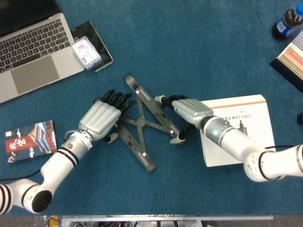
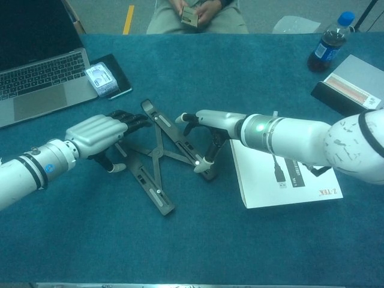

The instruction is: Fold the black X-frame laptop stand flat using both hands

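Black laptop stand [image 1: 140, 124] – half-folded, both hands touching

Even, soft overhead light, faint shadows, bluish-teal cast, sharp focus, slight wide-angle stretch at the edges.

A blue-clothed table [image 1: 199, 56] carries a laptop [image 1: 33, 45], white box [image 1: 239, 123], bottle [image 1: 287, 21] (far corner) and X-frame stand [image 1: 139, 122].

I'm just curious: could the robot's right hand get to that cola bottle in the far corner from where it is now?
Probably not right away. The right hand is busy on the laptop stand, and the cola bottle stands far across the table, though nothing blocks the way.
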Robot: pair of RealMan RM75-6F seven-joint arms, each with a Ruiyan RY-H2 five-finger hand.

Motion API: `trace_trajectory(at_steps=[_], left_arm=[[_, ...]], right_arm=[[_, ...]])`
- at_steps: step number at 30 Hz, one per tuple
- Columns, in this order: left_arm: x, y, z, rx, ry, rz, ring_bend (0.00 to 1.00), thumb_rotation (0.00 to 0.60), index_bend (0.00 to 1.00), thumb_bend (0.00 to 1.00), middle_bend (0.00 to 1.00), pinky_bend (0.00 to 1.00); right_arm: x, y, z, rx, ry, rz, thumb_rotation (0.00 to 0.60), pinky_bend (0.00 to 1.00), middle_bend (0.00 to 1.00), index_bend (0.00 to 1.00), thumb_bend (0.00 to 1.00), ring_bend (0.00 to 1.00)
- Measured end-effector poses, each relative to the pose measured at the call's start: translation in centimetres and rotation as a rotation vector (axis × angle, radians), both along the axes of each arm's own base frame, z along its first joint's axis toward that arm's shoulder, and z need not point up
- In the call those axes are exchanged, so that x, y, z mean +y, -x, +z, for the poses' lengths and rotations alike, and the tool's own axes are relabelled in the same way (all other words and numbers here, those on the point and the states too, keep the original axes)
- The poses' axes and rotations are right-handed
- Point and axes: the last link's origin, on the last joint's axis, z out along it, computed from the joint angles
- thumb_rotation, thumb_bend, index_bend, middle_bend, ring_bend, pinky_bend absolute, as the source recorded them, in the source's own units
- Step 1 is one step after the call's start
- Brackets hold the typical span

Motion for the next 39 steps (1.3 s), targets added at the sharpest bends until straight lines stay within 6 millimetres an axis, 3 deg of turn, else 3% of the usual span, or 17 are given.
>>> trace_trajectory(at_steps=[18,39], left_arm=[[0.0,0.0,-0.1,0.001,0.002,0.01,0.0,0.6,0.0,0.26,0.0,0.0],[0.1,0.2,0.2,0.004,0.014,0.045,0.0,0.6,0.0,0.26,0.0,0.0]], right_arm=[[1.0,-1.6,-0.9,-0.032,-0.024,0.023,0.6,0.0,0.19,0.0,0.0,0.0],[1.7,-2.5,-1.2,-0.062,-0.011,0.01,0.6,0.0,0.11,0.0,0.0,0.0]])
